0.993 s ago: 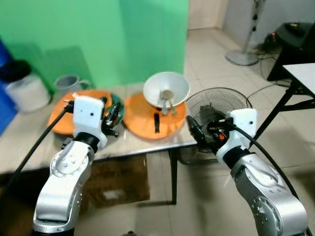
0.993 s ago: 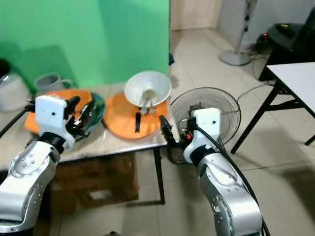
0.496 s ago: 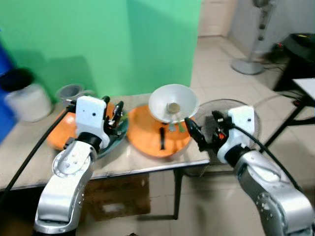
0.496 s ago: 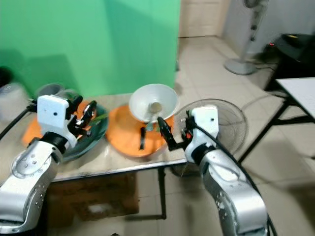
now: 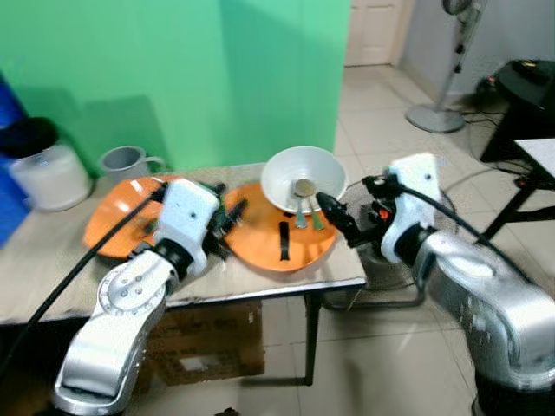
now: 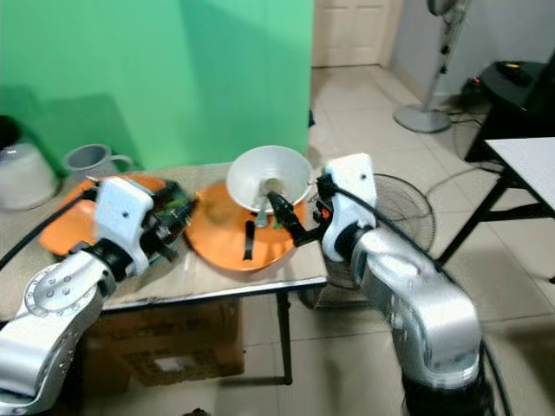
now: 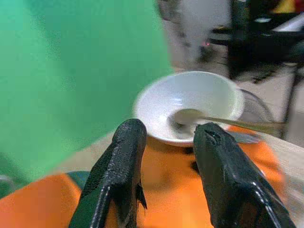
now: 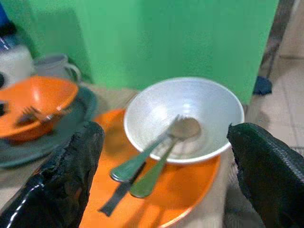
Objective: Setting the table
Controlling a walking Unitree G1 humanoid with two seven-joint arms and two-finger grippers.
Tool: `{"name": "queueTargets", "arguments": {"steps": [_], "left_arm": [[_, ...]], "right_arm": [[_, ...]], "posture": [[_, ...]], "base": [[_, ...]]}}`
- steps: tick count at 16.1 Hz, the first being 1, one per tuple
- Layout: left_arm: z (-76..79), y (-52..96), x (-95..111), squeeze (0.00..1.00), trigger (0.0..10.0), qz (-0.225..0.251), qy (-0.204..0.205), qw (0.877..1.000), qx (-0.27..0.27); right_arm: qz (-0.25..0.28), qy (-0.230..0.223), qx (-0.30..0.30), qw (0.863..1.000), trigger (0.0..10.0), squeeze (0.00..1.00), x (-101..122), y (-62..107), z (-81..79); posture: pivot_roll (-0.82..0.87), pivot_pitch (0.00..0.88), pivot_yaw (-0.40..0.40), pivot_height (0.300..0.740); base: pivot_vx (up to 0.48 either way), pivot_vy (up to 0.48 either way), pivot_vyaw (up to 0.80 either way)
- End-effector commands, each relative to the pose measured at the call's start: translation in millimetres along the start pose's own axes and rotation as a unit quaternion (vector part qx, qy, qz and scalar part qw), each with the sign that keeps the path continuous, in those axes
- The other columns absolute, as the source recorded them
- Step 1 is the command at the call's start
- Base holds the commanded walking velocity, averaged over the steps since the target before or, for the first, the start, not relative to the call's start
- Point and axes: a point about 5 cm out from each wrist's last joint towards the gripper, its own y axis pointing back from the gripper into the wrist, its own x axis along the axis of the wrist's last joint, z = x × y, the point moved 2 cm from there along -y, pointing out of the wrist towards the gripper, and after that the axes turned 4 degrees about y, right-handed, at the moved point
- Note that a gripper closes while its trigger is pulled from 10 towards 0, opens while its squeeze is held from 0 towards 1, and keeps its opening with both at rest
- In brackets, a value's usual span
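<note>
A low table [image 5: 52, 277] stands against a green wall, with the robot's two arms reaching over its near edge.

Near the table's right end, an orange plate [image 5: 260, 247] carries a white bowl [image 5: 303, 178] at its 1 o'clock rim. A green-handled spoon and fork lean in the bowl, handles over its near lip. A dark flat utensil [image 5: 283, 240] lies on the plate at about 7 o'clock from the bowl.

At 9 o'clock from that plate sits a dark teal plate [image 8: 28, 147] holding an orange bowl [image 8: 33, 97] with a fork [image 8: 33, 115] in it. Beyond it are a grey mug [image 5: 126, 162] and, at the far left, a white lidded pot [image 5: 48, 173].

The right gripper [image 5: 340, 218] hovers near the white bowl's 4 o'clock side, fingers spread wide and empty. The left gripper [image 5: 227, 222] hangs over the orange plate's 9 o'clock edge, fingers apart, holding nothing.

Risks, as I judge them: the white bowl rests on the plate's rim near the table edge, so a nudge from the right gripper could tip it or send the spoon and fork sliding out. Both arms converge on the same plate and could collide. The head views are slightly blurred, so aim may be off.

Count: one table, two plates, two bowls, one pot, one mug, one spoon, two forks, one dark utensil.
</note>
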Motion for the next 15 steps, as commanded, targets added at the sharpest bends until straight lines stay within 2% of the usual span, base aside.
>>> {"name": "queueTargets", "arguments": {"steps": [1,4,5,6,7,9,10,11,12,13,14,15], "left_arm": [[6.3,0.8,4.4,0.00,10.0,-0.003,-0.003,0.999,-0.038],[9.2,4.7,3.7,0.00,10.0,-0.021,-0.013,0.997,-0.075],[9.9,9.6,1.3,0.00,10.0,-0.038,-0.018,0.995,-0.096],[8.0,12.1,-1.1,0.00,10.0,-0.047,-0.018,0.994,-0.099],[6.9,13.6,-3.4,0.00,10.0,-0.054,-0.018,0.993,-0.100],[4.4,19.7,-12.7,0.00,10.0,-0.082,-0.029,0.991,-0.106],[4.3,20.9,-14.3,0.00,10.0,-0.087,-0.030,0.990,-0.108],[3.9,22.7,-16.0,0.00,10.0,-0.093,-0.031,0.989,-0.111],[3.4,22.9,-16.2,0.00,10.0,-0.094,-0.033,0.989,-0.110],[1.5,23.0,-16.0,0.00,10.0,-0.095,-0.037,0.989,-0.104],[0.6,23.5,-15.9,0.00,10.0,-0.096,-0.038,0.990,-0.100],[0.3,24.1,-16.1,0.00,10.0,-0.096,-0.039,0.990,-0.097]], "right_arm": [[-0.031,0.006,0.017,0.999,10.0,1.00,-4.6,-6.5,-1.6],[-0.053,0.016,0.055,0.997,10.0,1.00,-3.2,-20.3,-7.2],[-0.076,0.043,0.055,0.995,10.0,1.00,0.0,-35.7,-7.7],[-0.085,0.047,0.057,0.994,10.0,0.55,3.9,-44.1,-7.7],[-0.090,0.050,0.055,0.993,10.0,0.00,5.1,-47.8,-6.8],[-0.102,0.052,0.045,0.992,10.0,0.00,9.8,-61.1,-4.4],[-0.105,0.050,0.043,0.992,9.1,0.00,12.5,-65.7,-4.3],[-0.109,0.045,0.044,0.992,7.5,0.00,19.3,-76.1,-5.8],[-0.113,0.048,0.046,0.991,5.5,0.00,22.3,-82.5,-7.3],[-0.127,0.068,0.041,0.989,6.0,0.00,29.5,-102.1,-8.8],[-0.135,0.083,0.029,0.987,6.1,0.00,31.2,-110.5,-7.0],[-0.142,0.094,0.020,0.985,5.1,0.00,32.2,-116.3,-5.5]], "posture": [[0.06,0.000,0.056,0.740],[0.05,0.000,0.056,0.740],[0.06,0.000,0.055,0.740],[0.06,0.000,0.054,0.740],[0.06,0.000,0.054,0.740],[0.06,0.000,0.053,0.740],[0.06,0.000,0.053,0.740],[0.06,0.000,0.053,0.740],[0.06,0.000,0.051,0.740],[0.06,0.000,0.044,0.740],[0.07,0.000,0.040,0.740],[0.07,0.000,0.034,0.740]], "base": [[0.000,0.000,0.00],[0.000,0.000,0.00],[0.000,0.000,0.00],[0.000,0.000,0.00],[0.000,0.000,0.00],[0.000,0.000,0.00],[0.000,0.000,0.00],[0.000,0.000,0.00],[0.000,0.000,0.00],[0.000,0.000,0.00],[0.000,0.000,0.00],[0.000,0.000,0.00]]}}
